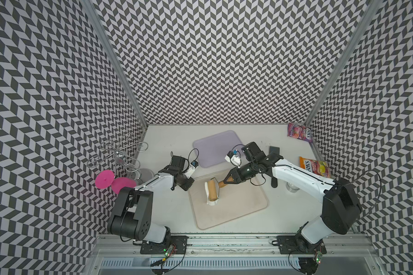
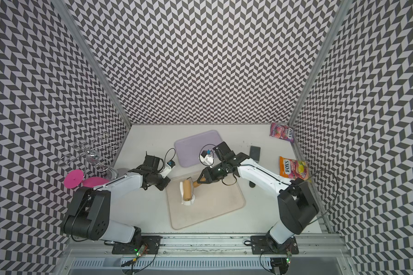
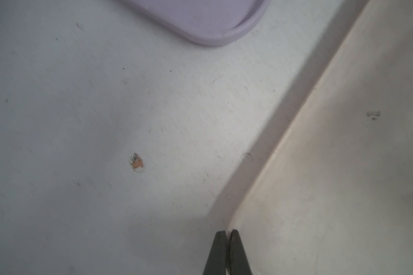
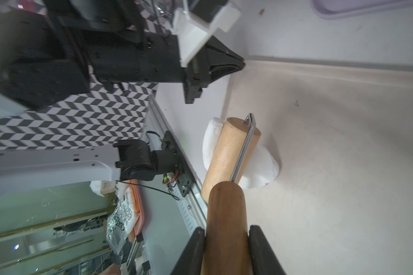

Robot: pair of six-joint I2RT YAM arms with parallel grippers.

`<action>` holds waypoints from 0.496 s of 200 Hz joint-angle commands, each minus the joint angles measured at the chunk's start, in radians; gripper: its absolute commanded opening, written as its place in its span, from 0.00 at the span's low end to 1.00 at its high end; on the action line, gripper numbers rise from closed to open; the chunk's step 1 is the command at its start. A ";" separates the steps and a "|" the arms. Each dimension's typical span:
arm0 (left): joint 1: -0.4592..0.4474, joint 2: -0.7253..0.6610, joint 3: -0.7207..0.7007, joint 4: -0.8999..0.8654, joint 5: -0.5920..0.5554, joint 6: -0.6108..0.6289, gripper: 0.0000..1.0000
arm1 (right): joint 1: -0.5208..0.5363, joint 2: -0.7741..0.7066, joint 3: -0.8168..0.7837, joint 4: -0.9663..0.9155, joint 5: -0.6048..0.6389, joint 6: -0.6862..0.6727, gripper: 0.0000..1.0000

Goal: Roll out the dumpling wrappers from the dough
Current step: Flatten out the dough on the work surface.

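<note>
While the right end effector (image 1: 225, 182) grasps the dark brown wooden handle (image 4: 225, 214) of a pale wooden roller (image 1: 213, 190) on a bent steel wire frame, the roller's barrel lies across a soft white lump of dough (image 4: 260, 171). In the right wrist view its two black fingers (image 4: 193, 250) press on either side of the handle. The dough sits on a beige rectangular mat (image 1: 236, 209) with rounded corners, in the mat's far-left part. In both top views it shows as white patches along the barrel's left side and past its near end. The left end effector (image 3: 227, 234) is clenched, its fingertips together at the mat's far-left corner, at the border with the scuffed white counter (image 3: 105, 95). Whether they touch the mat I cannot tell. A lilac plastic tray (image 1: 212, 147) with rounded corners lies on the counter just beyond the mat's far edge, apart from it.
</note>
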 commanded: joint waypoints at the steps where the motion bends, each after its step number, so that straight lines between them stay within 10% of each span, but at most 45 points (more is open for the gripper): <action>1: -0.009 -0.010 -0.016 -0.007 0.015 0.002 0.00 | -0.004 0.009 -0.008 -0.088 0.205 -0.032 0.00; 68: -0.009 -0.008 -0.013 -0.008 0.016 0.002 0.00 | -0.004 -0.054 0.073 -0.320 0.606 -0.029 0.00; 99: -0.009 -0.005 -0.015 -0.006 0.016 0.001 0.00 | -0.004 -0.099 0.150 -0.378 0.567 -0.063 0.00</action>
